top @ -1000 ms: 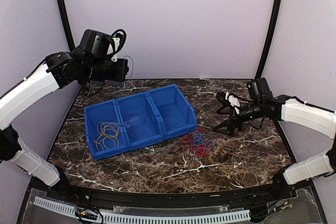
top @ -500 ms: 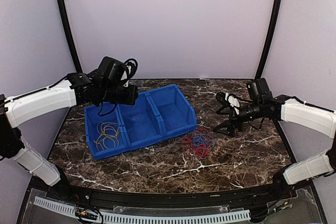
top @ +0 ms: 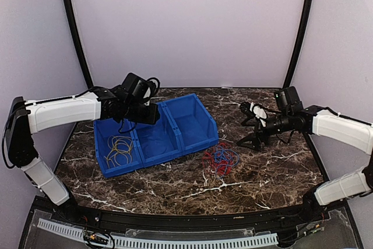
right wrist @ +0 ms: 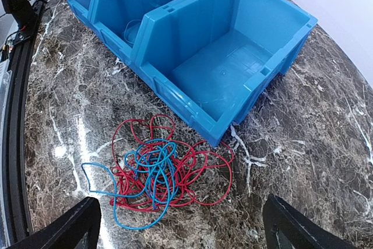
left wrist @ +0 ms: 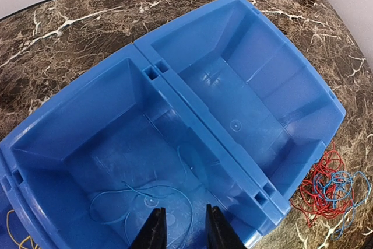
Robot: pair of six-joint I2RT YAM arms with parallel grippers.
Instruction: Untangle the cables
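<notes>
A tangled bunch of red and blue cables (top: 220, 158) lies on the marble table by the near right corner of the blue three-compartment bin (top: 201, 142). In the right wrist view the tangle (right wrist: 157, 170) sits just ahead of my right gripper (right wrist: 180, 231), which is wide open and empty. My left gripper (left wrist: 185, 231) hovers over the middle compartment with its jaws slightly apart and empty. A single thin blue cable (left wrist: 145, 202) lies loose on that compartment's floor. A yellow-tan bunch (top: 119, 150) lies in the left compartment.
The bin's right compartment (left wrist: 250, 86) holds nothing. The red and blue tangle also shows at the right edge of the left wrist view (left wrist: 326, 193). Bare marble lies near the front edge (top: 175, 185) and to the right (top: 280, 167).
My left arm came almost straight down from high above the bin to just over the middle compartment. The thin blue cable that hung from it now lies in that compartment. The right arm is still.
</notes>
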